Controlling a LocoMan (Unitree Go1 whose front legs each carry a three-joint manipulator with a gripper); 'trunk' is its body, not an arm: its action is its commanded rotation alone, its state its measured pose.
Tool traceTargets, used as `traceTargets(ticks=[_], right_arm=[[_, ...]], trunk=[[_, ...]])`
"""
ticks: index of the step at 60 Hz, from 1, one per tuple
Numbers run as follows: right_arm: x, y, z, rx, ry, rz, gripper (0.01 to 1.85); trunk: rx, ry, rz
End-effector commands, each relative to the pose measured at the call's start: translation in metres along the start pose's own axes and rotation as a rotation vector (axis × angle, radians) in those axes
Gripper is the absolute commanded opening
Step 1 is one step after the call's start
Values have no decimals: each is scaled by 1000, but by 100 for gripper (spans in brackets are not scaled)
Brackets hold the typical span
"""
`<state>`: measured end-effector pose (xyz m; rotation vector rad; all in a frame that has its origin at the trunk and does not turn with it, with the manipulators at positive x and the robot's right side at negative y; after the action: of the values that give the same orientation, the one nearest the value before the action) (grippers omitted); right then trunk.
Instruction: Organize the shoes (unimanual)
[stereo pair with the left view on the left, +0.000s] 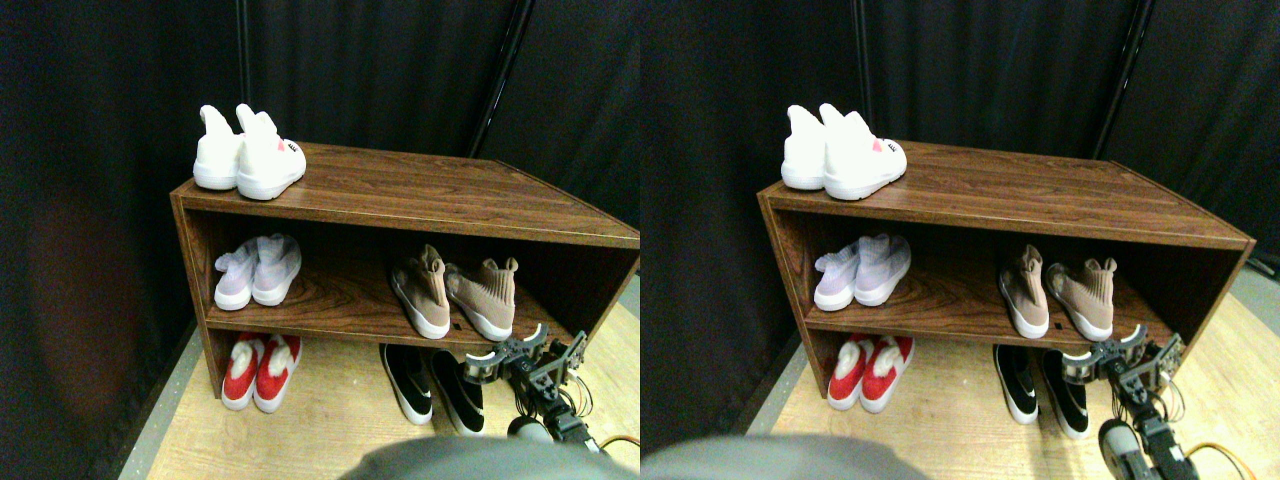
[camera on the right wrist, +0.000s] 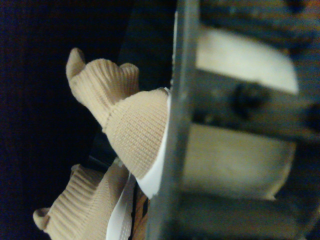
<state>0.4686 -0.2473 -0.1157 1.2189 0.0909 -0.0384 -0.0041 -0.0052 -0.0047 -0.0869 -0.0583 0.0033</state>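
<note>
The right gripper (stereo pair with the left view on the left: 510, 358) hangs at the front edge of the middle shelf (stereo pair with the left view on the left: 340, 305) of a dark wooden shoe rack (stereo pair with the left view on the left: 420, 195), low at its right end; whether its jaws are spread or pressed together cannot be told from either view. In the wrist view the dark frame of one jaw fills much of the picture, and the tan knit shoes (camera on the right wrist: 125, 120) stand close ahead of it, their ribbed cuffs and white soles showing past its edge.

Just beside the gripper, to its left on the wooden floor (stereo pair with the left view on the left: 330, 420) under the rack, stands a pair of black slip-ons (stereo pair with the left view on the left: 432, 385) with white soles. Just beyond and above the gripper, on the middle shelf, the tan pair (stereo pair with the left view on the left: 455, 290) stands with its two shoes angled apart, the nearer shoe close to the jaws. Farther left on the floor is a red and white pair (stereo pair with the left view on the left: 258, 370), and above it on the middle shelf a pale lilac pair (stereo pair with the left view on the left: 258, 270). Farthest away, on the rack's top at its left end, stands a white pair (stereo pair with the left view on the left: 245, 152), before a black curtain (stereo pair with the left view on the left: 380, 70).
</note>
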Motion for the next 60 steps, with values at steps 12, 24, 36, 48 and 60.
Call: traceTargets(ticks=[12, 24, 36, 48, 60], right_arm=[[-31, 20, 11, 51, 13, 147, 173], [-63, 28, 33, 46, -82, 190, 125], [-69, 33, 57, -15, -208, 176, 12], [-65, 42, 74, -101, -254, 211, 6], [-53, 51, 86, -89, -269, 223, 6]], trunk=[[-15, 10, -11], [-7, 5, -24], [-2, 5, -29], [-4, 3, -30], [-4, 3, -30]])
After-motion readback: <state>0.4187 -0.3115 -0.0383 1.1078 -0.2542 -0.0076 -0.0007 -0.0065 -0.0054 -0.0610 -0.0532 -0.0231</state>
